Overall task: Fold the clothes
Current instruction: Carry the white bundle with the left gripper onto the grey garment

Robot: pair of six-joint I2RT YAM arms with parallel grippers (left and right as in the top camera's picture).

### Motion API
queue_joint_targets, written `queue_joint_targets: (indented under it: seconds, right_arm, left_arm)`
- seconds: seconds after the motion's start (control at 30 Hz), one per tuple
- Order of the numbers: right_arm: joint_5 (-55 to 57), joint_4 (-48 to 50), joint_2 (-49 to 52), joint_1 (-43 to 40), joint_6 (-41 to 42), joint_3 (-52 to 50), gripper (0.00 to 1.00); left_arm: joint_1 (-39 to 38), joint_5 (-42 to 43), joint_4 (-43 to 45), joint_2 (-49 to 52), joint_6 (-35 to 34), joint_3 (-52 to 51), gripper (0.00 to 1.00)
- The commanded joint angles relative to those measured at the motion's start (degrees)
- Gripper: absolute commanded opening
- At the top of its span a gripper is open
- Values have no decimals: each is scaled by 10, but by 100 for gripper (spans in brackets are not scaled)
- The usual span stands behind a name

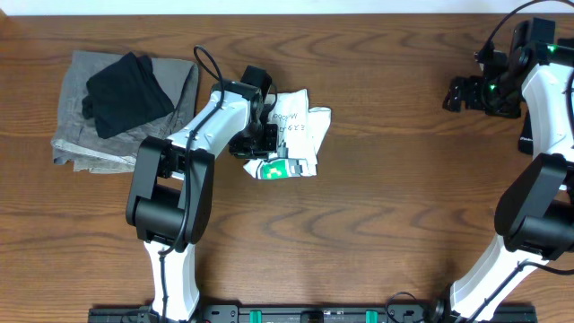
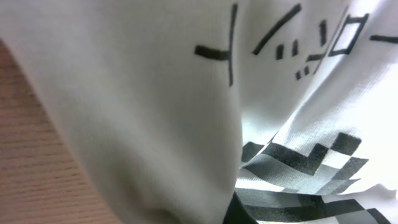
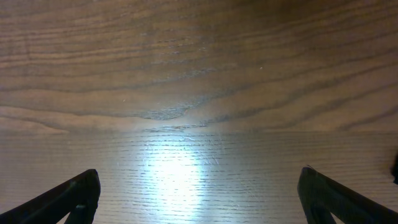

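Note:
The white T-shirt [image 1: 300, 126] lies folded into a small, flat bundle left of the table's middle, with black text and a green-and-black print [image 1: 278, 168] facing up. My left gripper [image 1: 260, 139] sits at the bundle's left edge. In the left wrist view the white cloth [image 2: 155, 93] fills the frame right up to the camera and hides the fingers; it gathers into a pinch at the bottom centre. My right gripper [image 1: 462, 92] is far off at the back right, open and empty over bare wood [image 3: 199, 199].
A folded grey garment [image 1: 81, 117] with a black garment [image 1: 126, 90] on top lies at the back left. Wooden tabletop [image 1: 404, 197] stretches between the shirt and the right arm.

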Motion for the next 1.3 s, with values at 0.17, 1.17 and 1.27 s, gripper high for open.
queue_joint_targets:
  seconds: [0.17, 1.17, 1.27]
  right_arm:
    - [0, 0, -1, -3, 8, 2, 99]
    - [0, 0, -1, -3, 8, 2, 99]
    - [0, 0, -1, -3, 8, 2, 99]
  left_arm:
    - [3, -91, -8, 11, 23, 38, 6]
    - [61, -358, 45, -95, 260, 130, 6]
    - [82, -361, 69, -101, 301, 130, 6]
